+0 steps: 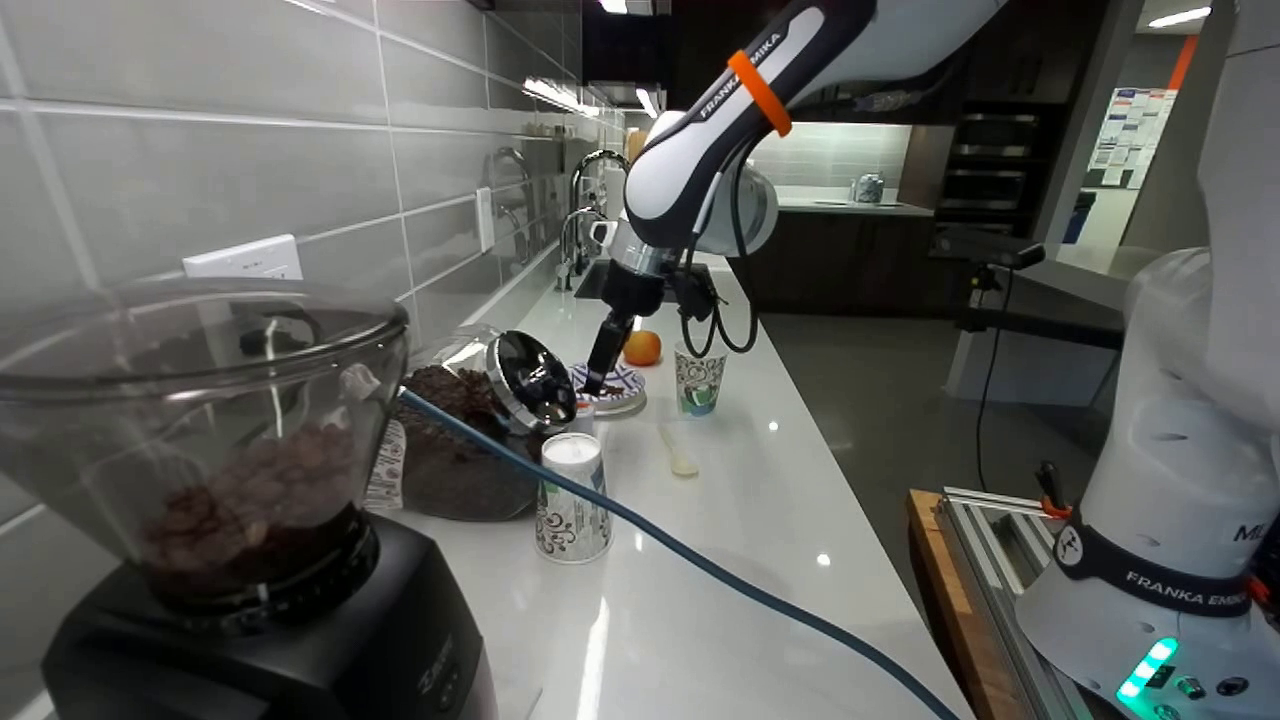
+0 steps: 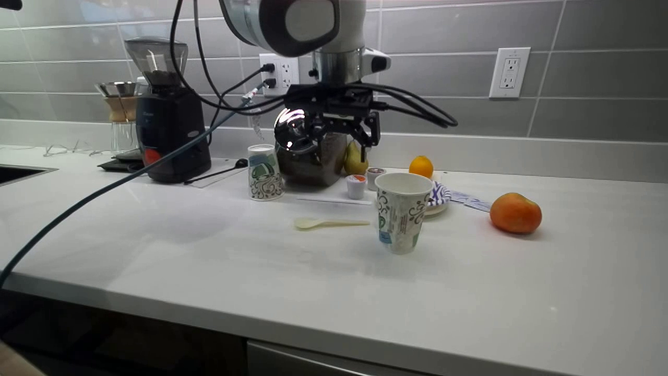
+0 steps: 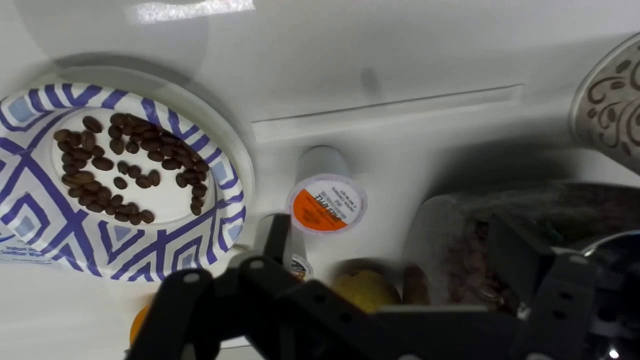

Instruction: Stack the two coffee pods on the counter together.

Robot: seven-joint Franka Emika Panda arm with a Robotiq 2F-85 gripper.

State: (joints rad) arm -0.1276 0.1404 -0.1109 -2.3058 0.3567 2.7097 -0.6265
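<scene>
Currently my gripper (image 3: 390,232) gapes wide, empty; I should centre it over the orange-labelled pod (image 3: 327,204) before descending.

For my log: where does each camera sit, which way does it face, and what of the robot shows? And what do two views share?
Exterior view: close by the grinder, looking along the counter; arm, gripper and base show.
Exterior view: out in front of the counter, facing the tiled wall; the gripper and part of the arm show.
Wrist view: on the arm, looking down at the plate and orange pod; only the gripper shows.
Both exterior views share the grinder, gripper and upside-down cup.
</scene>
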